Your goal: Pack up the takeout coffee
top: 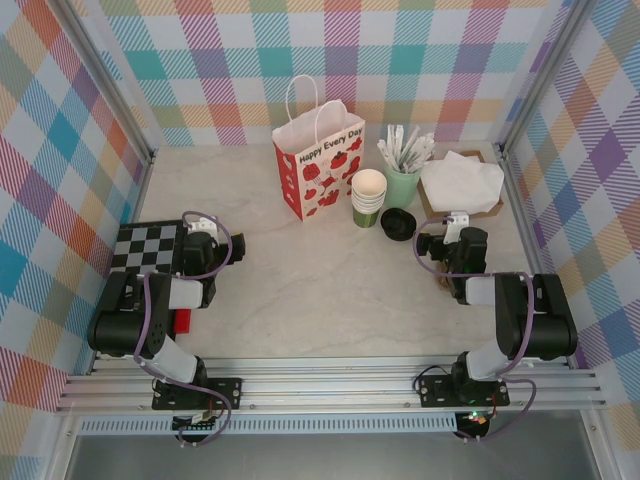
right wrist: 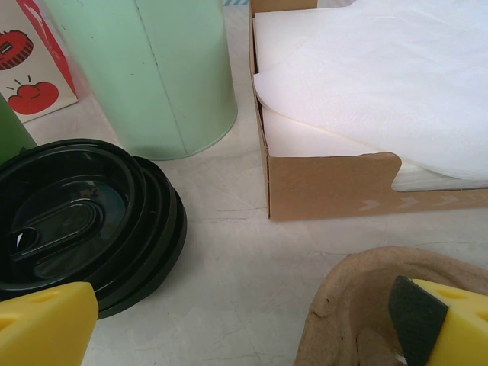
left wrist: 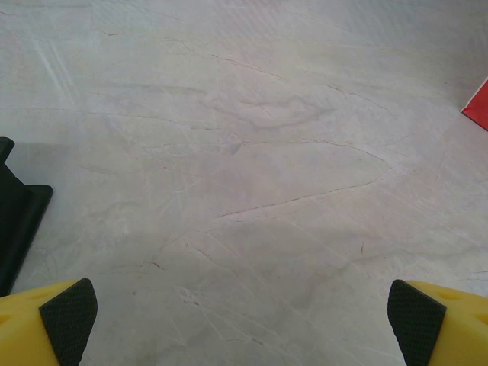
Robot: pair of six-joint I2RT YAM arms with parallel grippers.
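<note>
The dark-green paper cup point(top: 367, 199), cream inside and open at the top, stands on what looks like a short stack of cups just right of the red-and-white paper bag point(top: 318, 160). A stack of round black lids point(top: 398, 223) lies beside it on the table. In the right wrist view the lids point(right wrist: 76, 221) sit front left, with a sliver of the green cup point(right wrist: 11, 136) at the left edge. My right gripper point(right wrist: 244, 324) is open, low over the table right of the lids. My left gripper point(left wrist: 244, 324) is open over bare table, far left of the bag.
A pale mint cup of white sticks point(top: 403, 175) and a cardboard box of napkins point(top: 462, 183) stand behind the lids. A pulp cup carrier point(right wrist: 381, 305) lies under the right finger. A checkerboard mat point(top: 145, 248) lies by the left arm. The bag's red corner point(left wrist: 477, 107) shows at right.
</note>
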